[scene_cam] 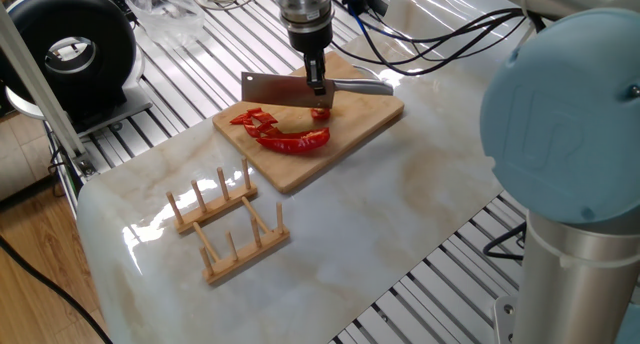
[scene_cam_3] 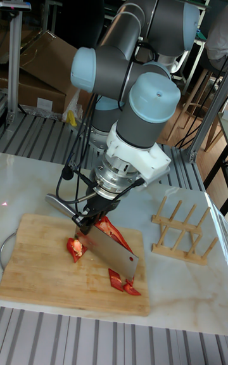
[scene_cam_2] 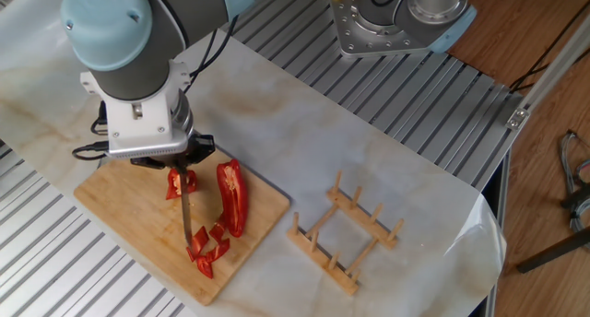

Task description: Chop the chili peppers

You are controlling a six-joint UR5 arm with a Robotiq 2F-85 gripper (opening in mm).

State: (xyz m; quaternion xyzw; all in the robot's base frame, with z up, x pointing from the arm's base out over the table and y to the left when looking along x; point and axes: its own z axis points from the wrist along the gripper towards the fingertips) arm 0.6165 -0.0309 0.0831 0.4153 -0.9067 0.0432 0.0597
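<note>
The marble-look table (scene_cam: 400, 224) carries a wooden cutting board (scene_cam_2: 138, 234); a wooden rack (scene_cam_2: 346, 234) stands close beside it; the gripper (scene_cam_3: 88, 218) is clamped tight on a cleaver (scene_cam_3: 114, 252), blade over the board; the chili peppers (scene_cam_2: 230, 199) lie there, one long half, small bits beside it.

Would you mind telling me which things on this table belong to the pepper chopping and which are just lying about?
Part of the job:
- chili peppers, one long half and cut bits
- cleaver, held in the gripper
- cutting board

Lying about:
- wooden rack, beside the board
- black round device
- clear plastic bag
</note>
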